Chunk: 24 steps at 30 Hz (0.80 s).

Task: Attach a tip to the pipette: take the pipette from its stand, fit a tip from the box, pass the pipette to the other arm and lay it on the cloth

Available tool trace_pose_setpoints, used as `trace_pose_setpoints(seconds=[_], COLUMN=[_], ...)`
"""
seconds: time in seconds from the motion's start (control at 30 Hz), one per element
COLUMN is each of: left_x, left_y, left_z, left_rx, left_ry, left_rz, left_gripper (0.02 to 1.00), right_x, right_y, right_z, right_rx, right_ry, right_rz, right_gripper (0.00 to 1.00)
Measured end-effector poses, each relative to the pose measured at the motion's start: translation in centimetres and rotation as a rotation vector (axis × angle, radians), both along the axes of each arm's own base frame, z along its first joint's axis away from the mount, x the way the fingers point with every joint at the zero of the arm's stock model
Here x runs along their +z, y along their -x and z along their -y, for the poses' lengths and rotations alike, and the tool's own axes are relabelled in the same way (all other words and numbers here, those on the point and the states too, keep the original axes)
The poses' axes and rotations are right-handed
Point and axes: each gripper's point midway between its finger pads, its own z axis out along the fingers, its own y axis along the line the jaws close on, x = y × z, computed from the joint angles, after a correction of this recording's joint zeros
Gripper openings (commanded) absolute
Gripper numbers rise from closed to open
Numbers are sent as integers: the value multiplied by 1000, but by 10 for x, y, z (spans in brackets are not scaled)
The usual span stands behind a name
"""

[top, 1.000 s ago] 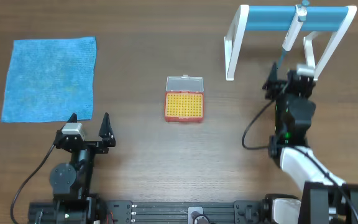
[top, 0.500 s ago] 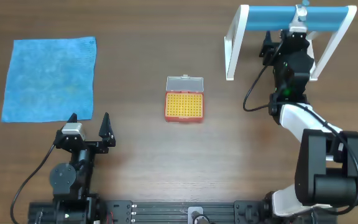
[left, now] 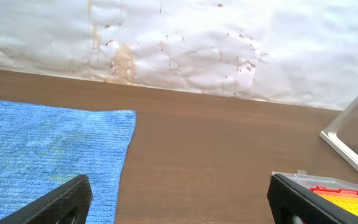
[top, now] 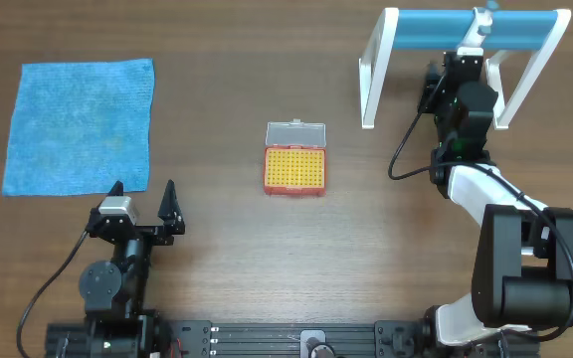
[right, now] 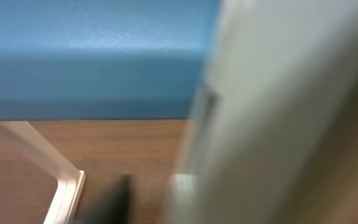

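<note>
The white pipette point(top: 482, 20) hangs on the blue bar point(top: 471, 30) of its white stand at the back right. My right gripper point(top: 454, 68) is raised right up against it; in the right wrist view the pipette body point(right: 278, 124) looms close under the blue bar point(right: 92, 56). The tip box point(top: 294, 159), lid open and yellow rack showing, sits at the table's middle, also seen as the tip box point(left: 347, 199). The blue cloth point(top: 80, 124) lies at the back left. My left gripper point(top: 143, 189) is open and empty, just in front of the cloth point(left: 42, 155).
The stand's white side frame point(top: 371, 75) stands between the tip box and the right arm, with its foot point(right: 64, 186) close to the gripper. A pale wall point(left: 179, 43) runs behind the table. Bare wood lies between cloth and box.
The right arm rose from in front of the stand up to the hanging pipette, then eased back slightly. The left arm has not moved.
</note>
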Motion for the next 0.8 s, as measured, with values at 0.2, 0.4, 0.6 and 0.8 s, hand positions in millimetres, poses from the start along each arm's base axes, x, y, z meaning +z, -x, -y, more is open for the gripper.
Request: trace_pose_setpoints(seconds=[0.2,0.4,0.6,0.8], left_x=[0,0,0,0], left_y=[0,0,0,0], left_z=[0,0,0,0], left_rx=[0,0,0,0], left_ry=[0,0,0,0], left_rz=[0,0,0,-1], left_gripper=[915,917,917,917], right_x=[1,32,62,104], right_y=[0,4,30,77], right_z=[-1,-1,-8,-63], right_rx=[8,8,17,145], right_ry=[4,10,7,4], right_rz=[0,67,24,2], right_gripper=[73,73,75,75])
